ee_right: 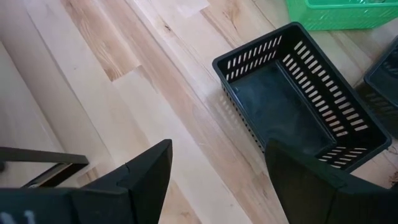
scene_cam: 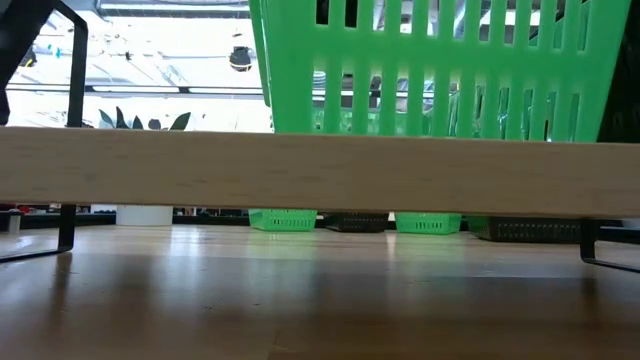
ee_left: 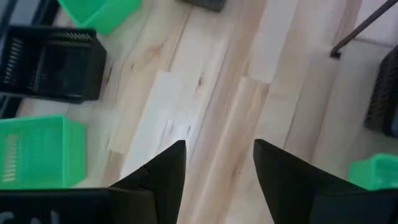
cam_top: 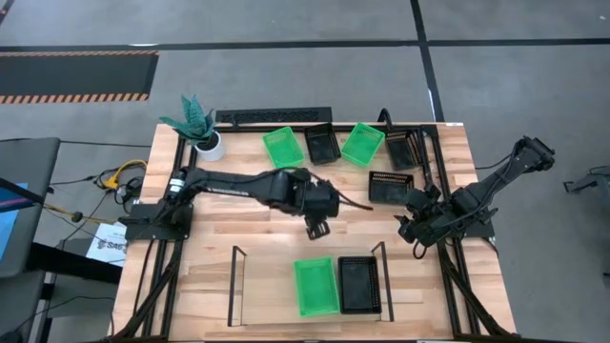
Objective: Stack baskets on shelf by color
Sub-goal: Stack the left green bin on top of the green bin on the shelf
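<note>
Wooden slats form the table top, which stands on a grey floor with dark seams. At the near edge sits the shelf, a light board between thin black wire ends; a green basket and a black basket stand on it side by side, towards its right end. In the low view that green basket rises above the board's front edge.

At mid-table the left gripper hangs over bare wood, its two fingers apart with nothing between them; the left wrist view shows only planks in the gap. Near the right edge the right gripper waits, its fingers spread wide and empty, close to a loose black basket that sits right of centre in its wrist view.

Along the far edge lie two green baskets with a black basket between them, and another black basket at the right. A potted plant stands at the far left corner.
</note>
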### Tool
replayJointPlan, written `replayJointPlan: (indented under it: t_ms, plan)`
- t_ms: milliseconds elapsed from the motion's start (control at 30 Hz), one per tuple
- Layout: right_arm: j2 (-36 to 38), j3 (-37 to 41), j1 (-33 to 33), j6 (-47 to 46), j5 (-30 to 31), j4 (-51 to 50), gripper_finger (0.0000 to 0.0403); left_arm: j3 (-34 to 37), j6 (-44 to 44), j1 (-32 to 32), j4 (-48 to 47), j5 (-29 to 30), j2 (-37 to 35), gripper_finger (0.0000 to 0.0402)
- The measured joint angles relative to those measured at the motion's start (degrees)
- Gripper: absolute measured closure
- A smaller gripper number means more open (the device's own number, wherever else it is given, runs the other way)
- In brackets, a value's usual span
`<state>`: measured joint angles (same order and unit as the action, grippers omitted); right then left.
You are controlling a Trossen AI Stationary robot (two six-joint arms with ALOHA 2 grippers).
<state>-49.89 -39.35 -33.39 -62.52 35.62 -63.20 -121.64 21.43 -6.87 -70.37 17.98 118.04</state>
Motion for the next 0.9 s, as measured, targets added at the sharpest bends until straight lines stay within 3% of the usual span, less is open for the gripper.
replayJointPlan:
  t_ms: [133,367,467,633,900]
  plan:
    - [0.0,0.0,0.0,0.0,0.0,0.0,0.0121,2.1,-4.7,2.9,0.3,-1.4,0.1,0.0205]
    - [0.0,0.0,0.1,0.0,-0.2,0.6,0.0121,2.3,-9.9,7.7,-1.9,5.3,0.2,0.0143]
    - [0.0,0.0,0.0,0.0,-0.1,1.0,0.0121,2.3,-10.7,10.3,-1.9,5.2,0.2,0.0125]
    - [0.0,0.0,0.0,0.0,-0.1,1.0,0.0121,3.8,-13.6,13.9,-0.1,3.4,0.1,0.0121]
    - [0.0,0.0,0.0,0.1,-0.1,0.8,0.0121,14.7,-17.7,18.1,8.2,-1.4,0.3,0.0121]
